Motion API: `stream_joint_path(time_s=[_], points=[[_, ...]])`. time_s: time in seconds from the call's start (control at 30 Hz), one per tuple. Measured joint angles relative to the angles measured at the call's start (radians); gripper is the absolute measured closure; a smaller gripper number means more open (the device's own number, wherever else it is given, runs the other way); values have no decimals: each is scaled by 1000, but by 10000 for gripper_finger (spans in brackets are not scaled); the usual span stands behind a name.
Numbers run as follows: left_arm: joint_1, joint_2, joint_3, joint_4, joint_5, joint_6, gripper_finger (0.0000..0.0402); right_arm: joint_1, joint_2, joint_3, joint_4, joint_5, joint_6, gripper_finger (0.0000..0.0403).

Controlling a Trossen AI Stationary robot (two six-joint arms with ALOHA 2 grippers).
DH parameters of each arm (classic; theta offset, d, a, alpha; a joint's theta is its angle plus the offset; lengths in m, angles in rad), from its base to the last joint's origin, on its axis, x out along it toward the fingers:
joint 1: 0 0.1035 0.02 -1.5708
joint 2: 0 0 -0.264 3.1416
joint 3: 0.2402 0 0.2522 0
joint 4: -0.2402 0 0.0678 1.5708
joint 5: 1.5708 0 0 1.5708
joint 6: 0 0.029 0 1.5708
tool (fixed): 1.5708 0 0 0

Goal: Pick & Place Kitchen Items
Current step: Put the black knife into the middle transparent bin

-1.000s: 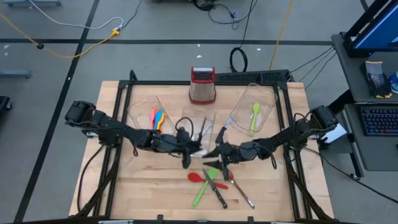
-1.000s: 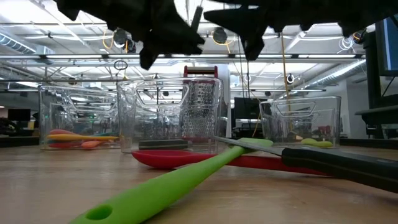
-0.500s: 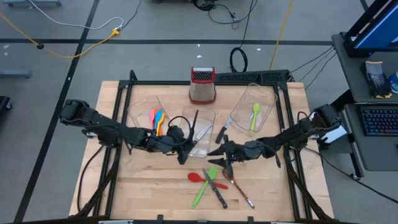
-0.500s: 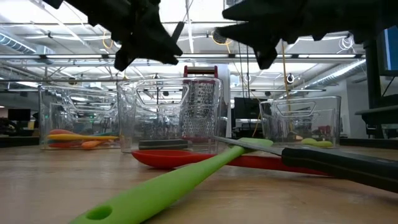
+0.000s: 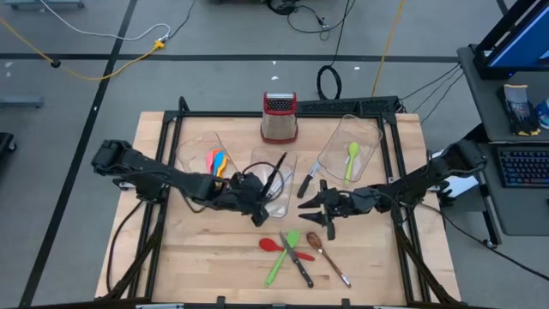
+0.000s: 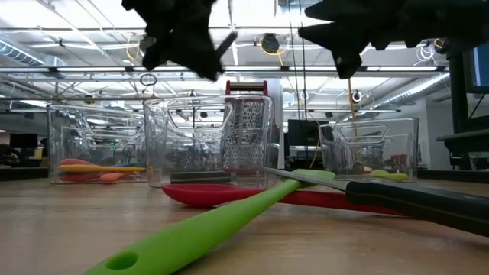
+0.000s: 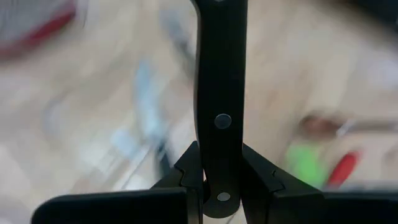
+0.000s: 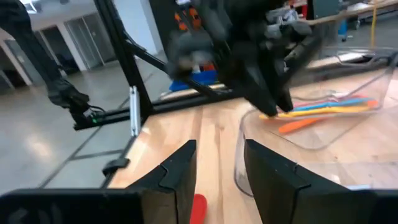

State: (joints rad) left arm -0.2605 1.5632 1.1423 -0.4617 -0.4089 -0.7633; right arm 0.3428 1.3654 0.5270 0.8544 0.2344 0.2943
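High view: left gripper point(image 5: 257, 190) clamps a black-handled knife point(image 5: 274, 173) over the middle bin point(image 5: 287, 160); right gripper point(image 5: 319, 207), fingers parted, holds nothing; pink, orange, blue spatulas point(image 5: 217, 163) fill the far-left bin point(image 5: 193, 148).

In the left wrist view, the black-handled riveted knife point(image 7: 220, 106) is cut off by the edge, its blade unseen, and the wooden tabletop point(image 7: 93, 124) behind is smeared. In the low view, both dark arms are cropped, each pincer's tips still visible.

A black-handled knife point(image 7: 220, 93) with silver rivets; a red spatula point(image 5: 271, 245), green spatula point(image 5: 280, 260) lay near the pale wooden bench's point(image 5: 197, 257) front edge.
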Motion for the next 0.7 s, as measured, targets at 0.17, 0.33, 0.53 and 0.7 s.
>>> stream_joint_path(time_s=[0.17, 0.33, 0.53, 0.7], points=[[44, 116, 166, -273, 150, -62, 349, 3, -86, -77, 7, -1, 7, 275], [91, 196, 274, -426, 269, -76, 349, 15, -176, -180, 47, 1, 27, 275], [155, 217, 312, -506, 423, -84, 349, 25, -237, -296, 185, 1, 42, 275], [212, 223, 311, -532, 634, -85, 349, 26, -269, -357, 258, -1, 42, 275]])
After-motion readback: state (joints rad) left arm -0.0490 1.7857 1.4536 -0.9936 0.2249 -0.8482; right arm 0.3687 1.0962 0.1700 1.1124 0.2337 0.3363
